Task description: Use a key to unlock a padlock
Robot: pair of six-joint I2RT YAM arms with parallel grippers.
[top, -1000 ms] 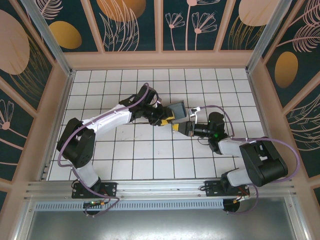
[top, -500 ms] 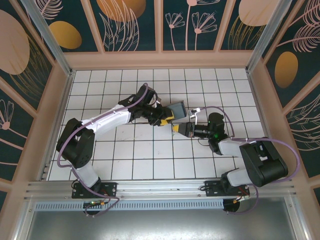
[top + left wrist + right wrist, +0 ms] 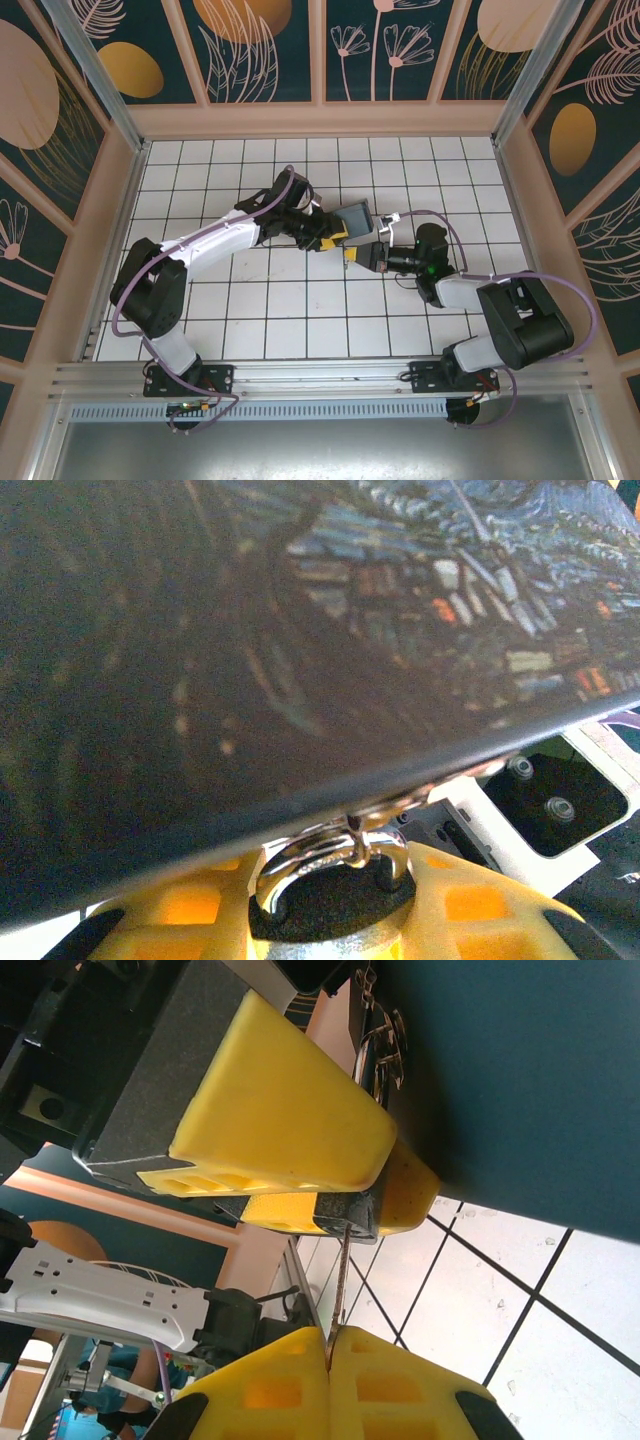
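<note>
Tiled table (image 3: 250,300), near the middle: the swirl-painted box (image 3: 355,218) sat tilted, with both arms meeting at its near corner.

Left gripper (image 3: 335,238) was clamped on the padlock (image 3: 335,905), with a yellow finger on each side of the body. Right gripper (image 3: 328,1338) was pinched fully closed on the key (image 3: 340,1280), blade pointing up at the lock's underside.

The padlock hung off the box edge by its shackle (image 3: 320,855), just below the lid. The key spanned the short gap between the right fingertips and the padlock body. The tip met the body, but I couldn't tell how deep it was seated.

Risks, as I judged them:
- Box unrestrained: torque on the key could drag or tip it, since the lock is its only anchor.
- Left grip was on a small body, so the padlock could rotate in the pads when the key turns, and the cylinder would not.
- The key was held edge-on by a thin sliver. A partly seated blade, or a twist off its axis, would slip it in the pads, bend it or pop it out.
- The two sets of fingers were very close, so a wrist roll could clash them.

Look: the padlock had a small black body and a bright chrome shackle, closed. The key was a thin, pale metal sliver, straight.
</note>
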